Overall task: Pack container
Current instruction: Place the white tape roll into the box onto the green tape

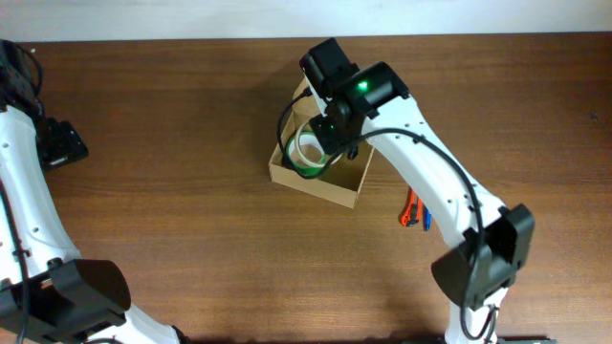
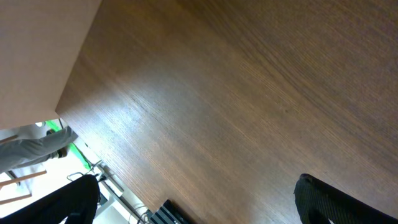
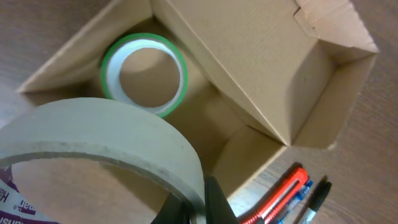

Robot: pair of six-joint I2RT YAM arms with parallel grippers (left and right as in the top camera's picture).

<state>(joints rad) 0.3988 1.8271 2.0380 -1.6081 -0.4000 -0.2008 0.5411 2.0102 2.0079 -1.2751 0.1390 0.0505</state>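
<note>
Over the container (image 3: 323,81), right gripper (image 3: 198,208) is clamped on a tan tape roll (image 3: 112,134) (green roll (image 3: 179,74) already sits inside), so next up: lower it, let go.

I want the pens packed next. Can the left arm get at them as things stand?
Probably not. The left claw sits far off at the table's edge, while the pens lie beyond the box, over which the right claw holds a tape roll.
</note>
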